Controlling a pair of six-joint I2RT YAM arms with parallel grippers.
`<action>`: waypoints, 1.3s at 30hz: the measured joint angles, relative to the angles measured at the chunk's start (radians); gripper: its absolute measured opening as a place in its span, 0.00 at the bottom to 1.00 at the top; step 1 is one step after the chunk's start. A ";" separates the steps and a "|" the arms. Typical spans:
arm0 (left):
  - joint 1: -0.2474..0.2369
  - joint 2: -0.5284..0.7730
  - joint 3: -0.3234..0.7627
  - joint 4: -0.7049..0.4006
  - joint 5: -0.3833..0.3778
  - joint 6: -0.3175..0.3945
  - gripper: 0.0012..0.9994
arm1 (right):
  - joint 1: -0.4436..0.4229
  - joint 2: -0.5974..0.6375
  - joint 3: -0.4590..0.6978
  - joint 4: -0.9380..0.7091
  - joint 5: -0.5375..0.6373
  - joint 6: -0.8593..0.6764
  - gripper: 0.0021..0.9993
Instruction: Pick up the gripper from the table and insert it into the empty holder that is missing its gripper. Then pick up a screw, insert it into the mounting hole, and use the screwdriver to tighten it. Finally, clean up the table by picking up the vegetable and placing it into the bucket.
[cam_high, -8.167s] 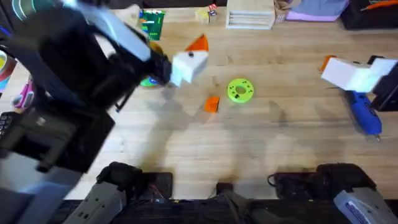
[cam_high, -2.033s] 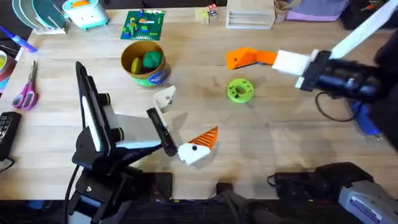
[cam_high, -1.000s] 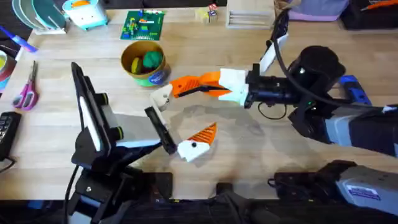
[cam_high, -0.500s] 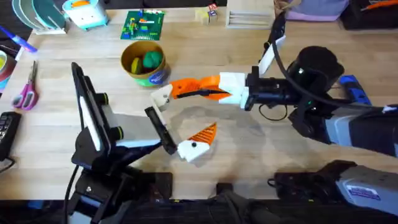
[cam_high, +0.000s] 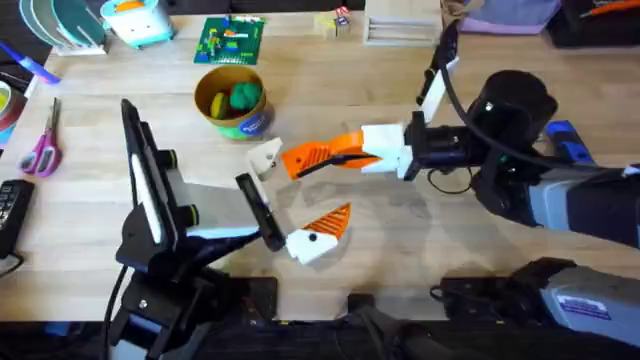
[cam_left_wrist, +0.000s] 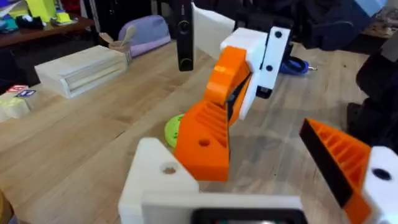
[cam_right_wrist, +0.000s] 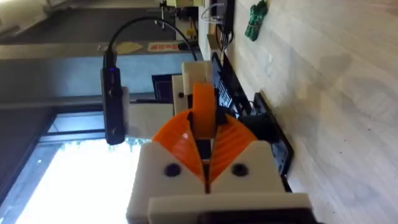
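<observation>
Nearest you, your left gripper (cam_high: 295, 195) is standing wide open and holding nothing. One finger is carrying its orange ribbed tip (cam_high: 328, 220). The other is the bare white plastic finger block (cam_high: 265, 157), the holder that lacks a tip.

Just beyond it, your right gripper (cam_high: 322, 156) is reaching across the light wooden plank table (cam_high: 400, 240), its two orange pads pinched shut on the small orange ribbed plastic wedge fingertip (cam_left_wrist: 204, 138). The wedge is just short of the holder, with a small gap between them. It is not seated.

The wedge's long axis is running roughly across the table, in line with the right gripper's fingers. Its free end is pointing toward the holder and tilting slightly down.

The risks from here:
- If you are pushing with the wedge off the holder's slot, it may twist in the pinch or jam at an angle. Its mounting hole (cam_left_wrist: 203, 142) would then miss the one in the block (cam_left_wrist: 168, 168).
- If you are letting go before it seats, it may drop to the table.
- If you are pressing hard, the open left finger may be shoved aside.

A lime-green disc (cam_left_wrist: 172, 129) is lying on the table behind the wedge. Farthest off, the small round yellow-rimmed bucket (cam_high: 250, 122) is standing well clear.
</observation>
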 joint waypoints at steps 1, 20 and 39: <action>0.000 0.000 0.000 0.000 0.001 0.000 0.99 | 0.001 0.000 0.000 0.000 -0.006 0.000 0.01; 0.000 0.000 0.000 0.000 -0.004 0.000 0.99 | 0.033 0.000 0.000 0.018 0.051 0.028 0.01; 0.000 0.000 0.000 0.000 -0.004 -0.001 0.99 | 0.081 0.025 0.019 0.045 0.121 0.053 0.01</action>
